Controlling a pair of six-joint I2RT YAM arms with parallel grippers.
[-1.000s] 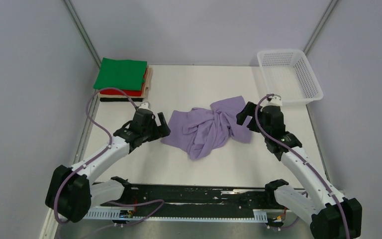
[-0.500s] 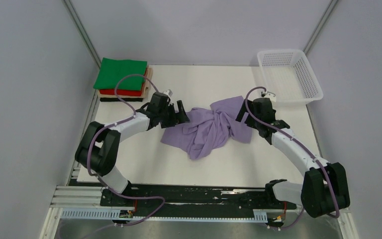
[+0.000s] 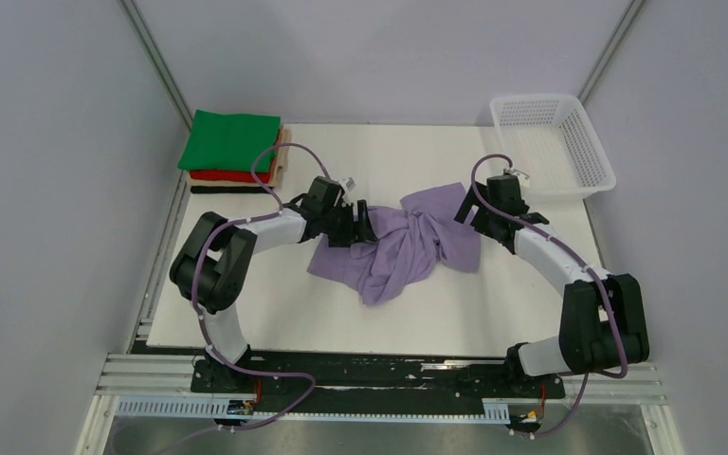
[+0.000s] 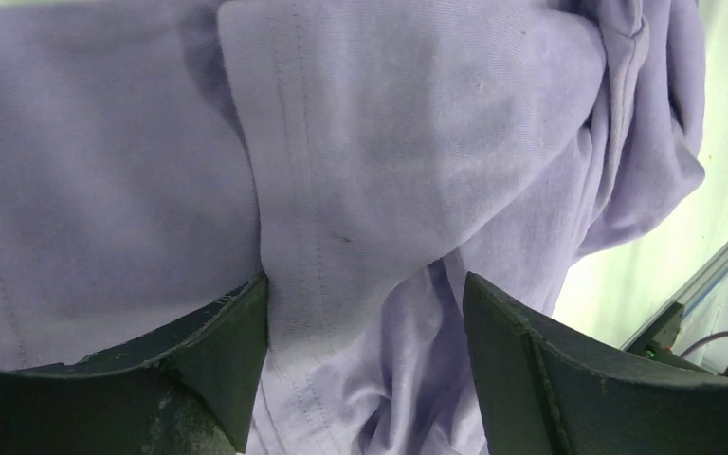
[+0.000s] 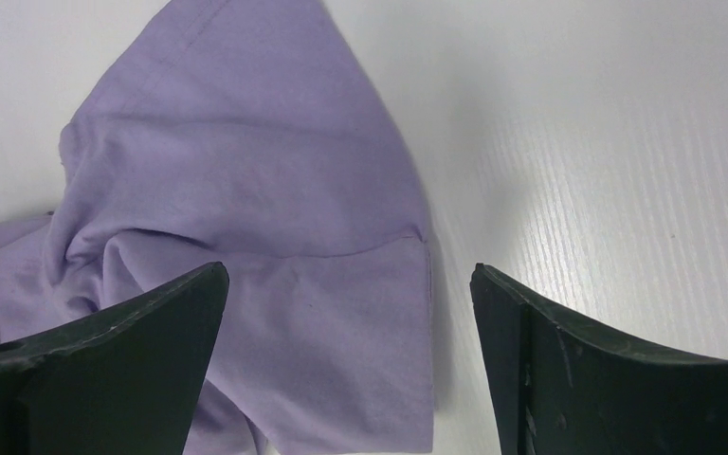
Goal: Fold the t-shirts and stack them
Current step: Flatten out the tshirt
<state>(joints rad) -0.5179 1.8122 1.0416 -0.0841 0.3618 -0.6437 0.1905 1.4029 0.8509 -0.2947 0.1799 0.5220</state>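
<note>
**Both pincers open at the crumpled lavender shirt**

The lavender t-shirt (image 3: 398, 242) lies in a loose, twisted heap in the middle of the white counter (image 3: 379, 152), unfolded, with ridges of cloth bunched along its centre and one flatter flap spread toward the right.

The left pincer (image 3: 362, 223) sits at the heap's left edge. In the left wrist view its two dark fingers (image 4: 218, 360) are spread wide, and a stitched hem of the shirt fills the gap between them (image 4: 365, 313). The jaws have not closed on the cloth, though the left finger touches it.

The right pincer (image 3: 464, 210) is at the shirt's right flap. In the right wrist view the jaws stand wide apart (image 5: 349, 284). The flap's straight edge lies between them, with purple cloth toward the left finger and bare counter toward the right one. Whether the fingertips touch the cloth cannot be told.

At the far left corner of the counter is a pile of folded rectangles: a green shirt (image 3: 230, 140) on top, a red shirt (image 3: 227, 174) showing below its near edge, a tan shirt (image 3: 282, 152) peeking out on the right side, and a dark layer (image 3: 232, 190) at the bottom. It stands well apart from the lavender heap.

A white mesh basket (image 3: 599, 161) stands at the far right corner.
</note>
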